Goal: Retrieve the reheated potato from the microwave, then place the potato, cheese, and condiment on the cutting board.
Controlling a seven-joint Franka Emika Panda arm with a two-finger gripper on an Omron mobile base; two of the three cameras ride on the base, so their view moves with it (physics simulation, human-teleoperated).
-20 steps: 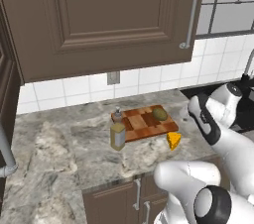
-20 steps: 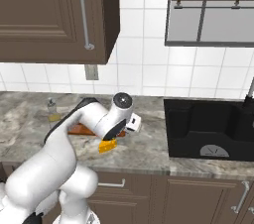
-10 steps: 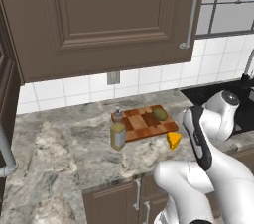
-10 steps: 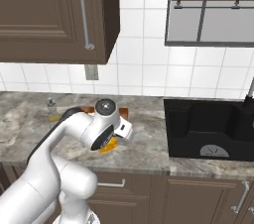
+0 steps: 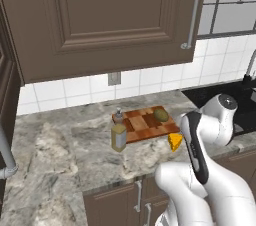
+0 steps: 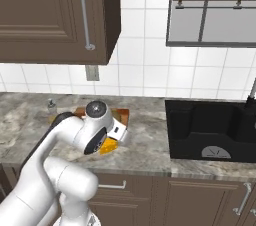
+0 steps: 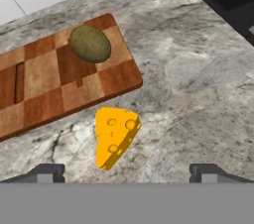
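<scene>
The cutting board (image 7: 64, 86) lies flat on the grey marbled worktop (image 7: 198, 94) and carries the potato (image 7: 90, 43), which sits near one corner of the board, well inside its edge. The cheese (image 7: 115, 136), a yellow-orange wedge with holes, lies on the bare worktop just beside the board's near long edge, close to the potato's end of the board but not on the wood; whether it touches the edge cannot be told. In the left base view the condiment bottle (image 5: 118, 132) stands upright on the worktop at the board's left end, right against the board (image 5: 147, 124), with its grey dispenser top up; the potato (image 5: 160, 114) sits toward the board's far right corner and the cheese (image 5: 175, 142) lies just off its front right corner. The gripper (image 7: 126, 173) hangs above the worktop with its jaws spread wide and nothing between them; in the hand view its two dark fingertips (image 7: 45, 172) rise far apart at the bottom, and the cheese lies just ahead of them, nearer the left tip, with the potato farther on beyond it. In the right base view the arm's wrist covers most of the board, and the cheese (image 6: 109, 146) peeks out beneath it, with a black sink (image 6: 210, 130) set into the worktop to the right
</scene>
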